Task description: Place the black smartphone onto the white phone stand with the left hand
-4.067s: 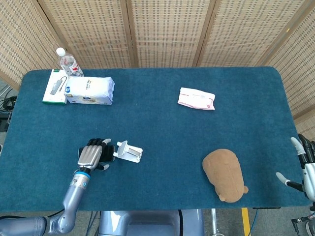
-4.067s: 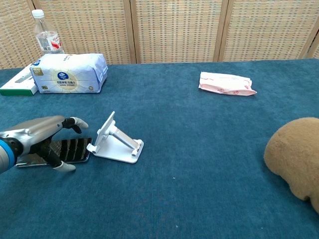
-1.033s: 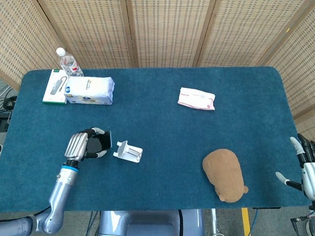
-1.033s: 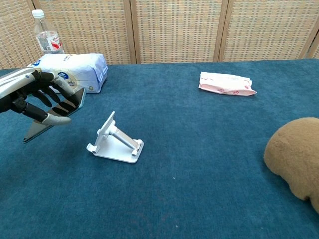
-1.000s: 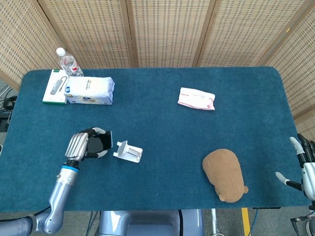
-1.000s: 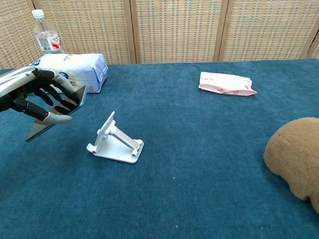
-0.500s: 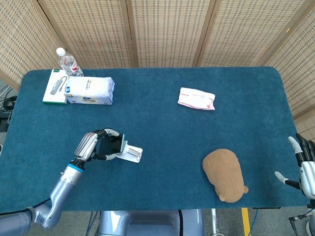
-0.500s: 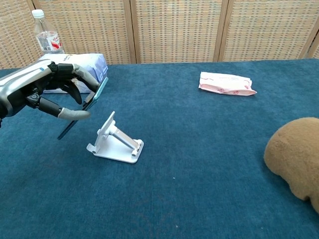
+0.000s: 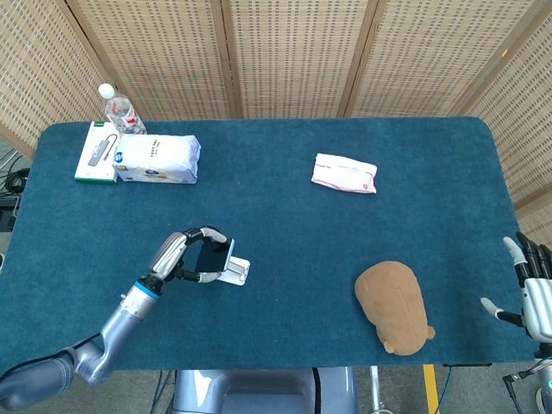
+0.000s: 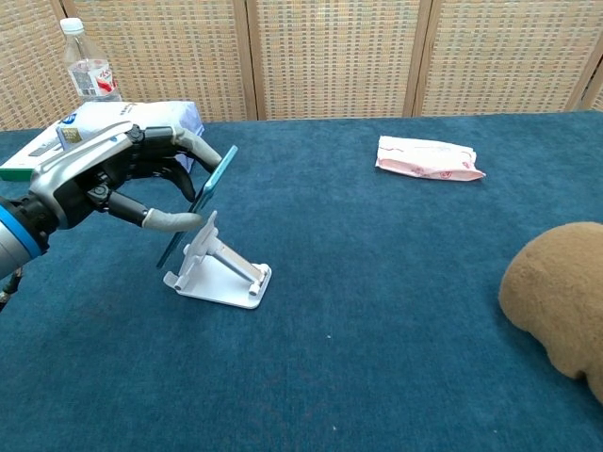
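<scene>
Left hand (image 10: pixel 113 184) gripping black smartphone (image 10: pixel 198 215) between thumb and fingers, tilted, just above white phone stand (image 10: pixel 219 268) left of the surface's (image 9: pixel 285 224) centre. Right hand (image 9: pixel 533 293) with fingers spread, holding nothing, past the front-right corner.

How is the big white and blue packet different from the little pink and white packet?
The white and blue packet is larger and puffier; the pink and white packet is smaller and flatter. The white and blue packet lies at the table's far left, against a green-edged box; the pink and white packet lies alone, right of centre. Both are soft wrapped packs lying on the blue tabletop.
</scene>
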You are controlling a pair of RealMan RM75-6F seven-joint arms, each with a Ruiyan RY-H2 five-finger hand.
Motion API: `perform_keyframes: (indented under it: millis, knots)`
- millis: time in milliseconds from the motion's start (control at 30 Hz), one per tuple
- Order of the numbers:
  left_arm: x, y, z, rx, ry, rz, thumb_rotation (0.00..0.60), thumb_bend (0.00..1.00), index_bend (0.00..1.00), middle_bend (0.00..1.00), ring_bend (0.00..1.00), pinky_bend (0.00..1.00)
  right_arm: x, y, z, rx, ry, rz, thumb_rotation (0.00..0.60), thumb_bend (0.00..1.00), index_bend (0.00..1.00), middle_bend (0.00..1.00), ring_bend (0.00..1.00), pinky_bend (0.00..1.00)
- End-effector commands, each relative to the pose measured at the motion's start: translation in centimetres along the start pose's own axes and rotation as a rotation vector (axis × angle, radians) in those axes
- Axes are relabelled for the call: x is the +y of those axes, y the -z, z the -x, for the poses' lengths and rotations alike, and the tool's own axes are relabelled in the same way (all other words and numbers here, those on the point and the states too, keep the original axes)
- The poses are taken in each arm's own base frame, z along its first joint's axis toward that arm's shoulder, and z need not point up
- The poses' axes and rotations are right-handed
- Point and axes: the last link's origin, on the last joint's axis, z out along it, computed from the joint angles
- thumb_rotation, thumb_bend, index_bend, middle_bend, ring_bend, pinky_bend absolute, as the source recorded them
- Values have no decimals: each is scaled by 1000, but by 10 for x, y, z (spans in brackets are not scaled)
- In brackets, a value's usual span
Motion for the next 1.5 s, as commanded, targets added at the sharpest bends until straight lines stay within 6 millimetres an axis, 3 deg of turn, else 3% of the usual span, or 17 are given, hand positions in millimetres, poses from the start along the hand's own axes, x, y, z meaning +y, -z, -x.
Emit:
perform_keyframes:
  millis: [33, 400, 1033, 1100, 1200, 1267, 1367, 1500]
  knots:
    - [2, -4, 8, -3, 51, 38, 600, 189, 381, 415, 463, 337, 0, 0, 0, 0, -1, 2, 600, 105, 0, 0, 0, 0]
    - [-10, 7, 9, 1, 138, 84, 600, 187, 381, 414, 463, 337, 1, 0, -1, 1, -10, -1, 600, 105, 0, 0, 0, 0]
    - [-34, 6, 17, 5, 155, 63, 600, 143, 378, 407, 456, 337, 2, -1, 0, -1, -5, 9, 600, 105, 0, 0, 0, 0]
    - [-36, 7, 18, 11, 166, 59, 600, 122, 345, 357, 414, 337, 2, -1, 0, -1, -6, 12, 600, 105, 0, 0, 0, 0]
    - [-36, 7, 18, 16, 167, 74, 600, 35, 153, 128, 226, 332, 3, -2, 0, -4, -5, 14, 600, 105, 0, 0, 0, 0]
    - [-36, 7, 18, 4, 167, 80, 600, 5, 46, 28, 127, 301, 3, -2, 0, -5, -5, 13, 600, 105, 0, 0, 0, 0]
    - [-38, 9, 18, -8, 181, 79, 600, 0, 0, 0, 17, 226, 3, -1, 0, -4, -6, 13, 600, 105, 0, 0, 0, 0]
    - [-36, 10, 14, 21, 188, 103, 600, 0, 0, 0, 0, 178, 3, -1, 0, -4, -8, 13, 600, 105, 0, 0, 0, 0]
